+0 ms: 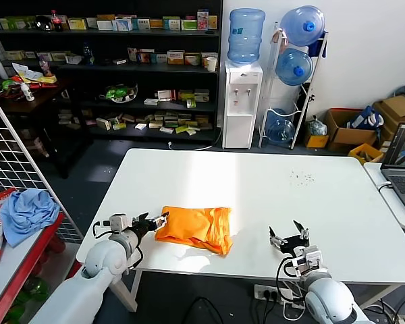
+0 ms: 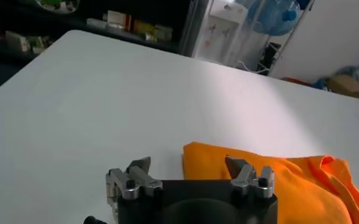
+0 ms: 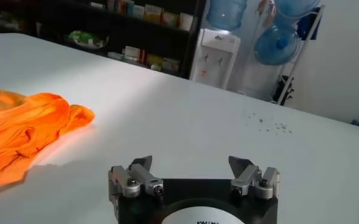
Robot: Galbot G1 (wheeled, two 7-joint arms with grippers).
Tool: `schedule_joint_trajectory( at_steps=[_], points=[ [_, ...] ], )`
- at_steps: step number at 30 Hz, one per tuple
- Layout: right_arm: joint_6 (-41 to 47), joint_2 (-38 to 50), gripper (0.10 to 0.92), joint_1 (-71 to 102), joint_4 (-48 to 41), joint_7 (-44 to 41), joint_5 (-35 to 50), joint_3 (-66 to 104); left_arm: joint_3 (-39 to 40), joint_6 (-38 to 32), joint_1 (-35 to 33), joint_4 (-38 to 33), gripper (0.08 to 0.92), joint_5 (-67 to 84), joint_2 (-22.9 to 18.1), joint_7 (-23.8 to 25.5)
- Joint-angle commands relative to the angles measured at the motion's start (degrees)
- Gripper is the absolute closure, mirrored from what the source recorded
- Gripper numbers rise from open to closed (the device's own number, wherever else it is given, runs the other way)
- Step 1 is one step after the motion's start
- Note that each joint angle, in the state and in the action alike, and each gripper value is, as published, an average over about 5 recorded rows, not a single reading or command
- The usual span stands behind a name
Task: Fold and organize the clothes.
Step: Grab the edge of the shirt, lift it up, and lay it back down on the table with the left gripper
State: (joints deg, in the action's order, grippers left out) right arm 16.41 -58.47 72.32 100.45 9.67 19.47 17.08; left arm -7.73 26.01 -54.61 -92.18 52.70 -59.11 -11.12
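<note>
Folding step: left claw (image 1: 150, 221) stood wide, empty at the bunched orange T-shirt's (image 1: 194, 229) left edge in the lower centre of the frame, right claw (image 1: 289, 235) wide at lower right; next, probably tidying the bundle on the tabletop (image 1: 256, 182).

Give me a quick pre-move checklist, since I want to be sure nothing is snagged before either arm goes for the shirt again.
1. Left claw open and holding nothing: ok; its fingers stand apart at the shirt's left edge.
2. Right claw open and empty: ok; it is over bare table, apart from the shirt.
3. Orange T-shirt fully on the white table, not hanging over the edge: ok.
4. Shirt folded neatly: not ok; it lies bunched, with rumpled folds at its right end.
5. Left claw clear of the fabric: cannot tell; one fingertip overlaps the shirt's edge.
</note>
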Motion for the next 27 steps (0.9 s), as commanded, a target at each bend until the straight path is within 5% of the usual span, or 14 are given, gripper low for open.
schedule_joint_trajectory(
  at_steps=[1, 27],
  points=[
    [0.0, 0.1, 0.203, 0.0, -0.1, -0.1, 0.1, 0.0, -2.4, 5.1, 1.0, 3.3, 0.177, 5.3, 0.5, 6.6],
    [0.0, 0.7, 0.203, -0.2, 0.1, -0.1, 0.7, 0.3, -0.1, 5.9, 0.9, 4.2, 0.221, 2.3, -2.3, 10.2]
  ],
)
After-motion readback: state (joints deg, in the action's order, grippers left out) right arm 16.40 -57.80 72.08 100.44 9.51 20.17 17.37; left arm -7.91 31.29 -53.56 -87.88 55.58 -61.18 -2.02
